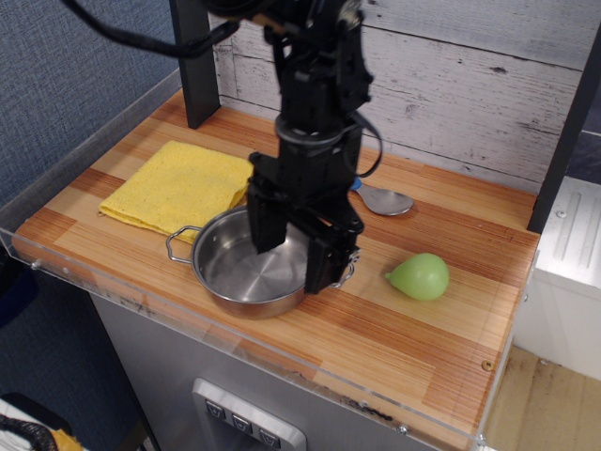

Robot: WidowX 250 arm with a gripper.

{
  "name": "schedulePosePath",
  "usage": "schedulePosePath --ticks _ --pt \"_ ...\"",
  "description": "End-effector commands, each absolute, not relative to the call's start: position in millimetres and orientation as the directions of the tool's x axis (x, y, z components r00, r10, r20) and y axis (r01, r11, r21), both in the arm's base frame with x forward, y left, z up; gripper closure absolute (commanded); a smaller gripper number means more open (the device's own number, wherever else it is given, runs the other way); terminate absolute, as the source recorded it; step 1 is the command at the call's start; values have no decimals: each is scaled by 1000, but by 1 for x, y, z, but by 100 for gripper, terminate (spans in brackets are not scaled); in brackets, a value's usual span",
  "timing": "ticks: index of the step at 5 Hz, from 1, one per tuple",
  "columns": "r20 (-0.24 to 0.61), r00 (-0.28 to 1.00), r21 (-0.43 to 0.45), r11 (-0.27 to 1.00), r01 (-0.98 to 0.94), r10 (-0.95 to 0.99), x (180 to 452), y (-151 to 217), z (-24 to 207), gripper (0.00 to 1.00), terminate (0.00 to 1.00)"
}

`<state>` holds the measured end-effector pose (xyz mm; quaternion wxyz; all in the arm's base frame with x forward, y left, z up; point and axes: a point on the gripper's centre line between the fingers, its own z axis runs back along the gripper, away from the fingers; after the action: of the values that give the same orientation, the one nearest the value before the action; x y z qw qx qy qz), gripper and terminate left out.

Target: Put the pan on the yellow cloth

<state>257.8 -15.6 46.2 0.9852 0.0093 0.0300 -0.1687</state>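
Observation:
The pan [239, 277], a small shiny steel pot with two wire loop handles, stands on the wooden table near its front edge. The yellow cloth [178, 184] lies flat just behind and left of it, not touching it as far as I can tell. My black gripper [293, 254] is open and hangs low over the pan's right side. One finger [264, 228] reaches down inside the pan. The other finger [324, 265] is at the right rim, hiding the right handle. Nothing is held.
A green pear-shaped object [420, 276] lies to the right of the pan. A metal spoon [383, 199] with a blue handle lies behind the arm. A black post [194, 66] stands at the back left. A clear plastic rim [84, 282] edges the table.

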Motion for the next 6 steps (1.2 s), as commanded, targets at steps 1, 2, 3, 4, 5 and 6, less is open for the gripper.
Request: schedulePosePath --ticks 1,2,3,4,5,6 --pt "-95 932 9 936 353 -351 254 -23 33 0 0" --pt "-123 893 27 898 440 -434 253 -31 26 0 0" --pt "-141 868 33 875 484 -475 255 -37 23 0 0" --pt "-126 881 35 886 463 -456 256 -36 27 100 0" --pt "-133 889 37 894 446 -438 257 -34 30 100 0" --pt "-148 885 8 895 447 -441 257 -35 30 100 0"
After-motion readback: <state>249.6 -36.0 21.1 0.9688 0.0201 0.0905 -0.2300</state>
